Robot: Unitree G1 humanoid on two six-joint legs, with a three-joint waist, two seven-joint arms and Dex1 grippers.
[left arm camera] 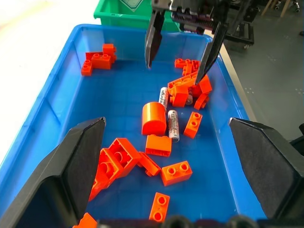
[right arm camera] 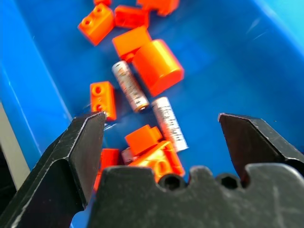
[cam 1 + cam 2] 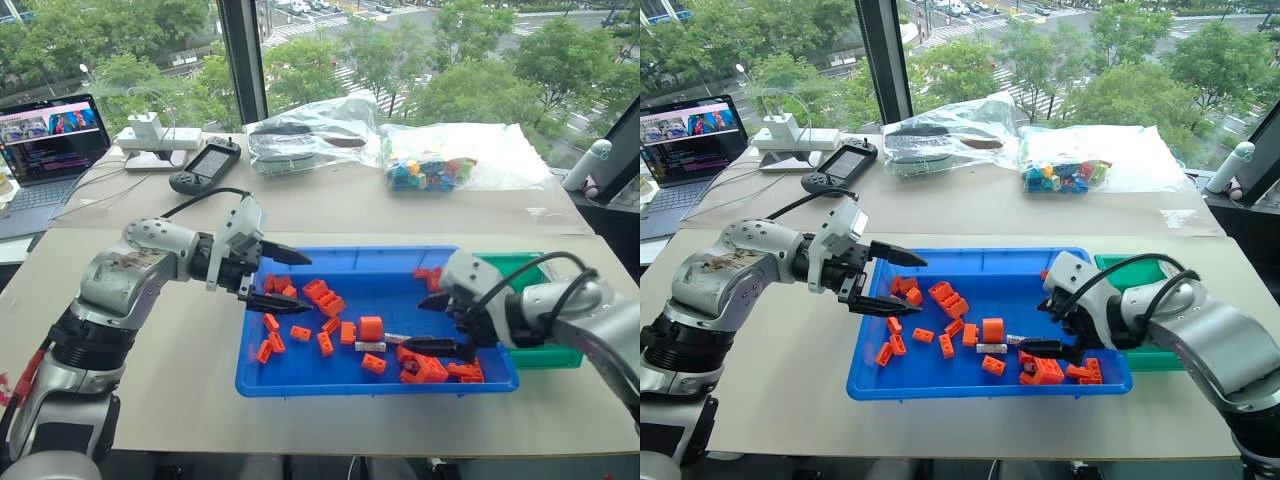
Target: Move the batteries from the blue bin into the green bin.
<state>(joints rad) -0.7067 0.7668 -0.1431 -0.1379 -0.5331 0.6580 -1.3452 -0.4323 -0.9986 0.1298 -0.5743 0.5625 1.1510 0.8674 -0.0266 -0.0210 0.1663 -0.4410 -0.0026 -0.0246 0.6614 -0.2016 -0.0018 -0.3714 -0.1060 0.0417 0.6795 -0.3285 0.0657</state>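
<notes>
Two silver batteries [image 2: 129, 85] [image 2: 169, 122] lie side by side on the floor of the blue bin [image 3: 340, 385], next to a rounded orange brick [image 2: 156, 59]. The end of a third battery [image 1: 189, 99] pokes out from under orange bricks. My right gripper [image 3: 432, 322] hangs open over the bin's right part, just above these batteries, holding nothing. My left gripper [image 3: 295, 278] is open over the bin's left end, pointing right, also holding nothing. The green bin [image 3: 520, 268] stands against the blue bin's right side, mostly hidden behind my right arm.
Several orange bricks [image 3: 322, 296] are scattered across the blue bin. Further back on the table are a laptop [image 3: 45, 140], a handheld controller [image 3: 205, 165], a clear bag with dark items [image 3: 300, 135], a bag of coloured bricks [image 3: 430, 170] and a white bottle [image 3: 590, 160].
</notes>
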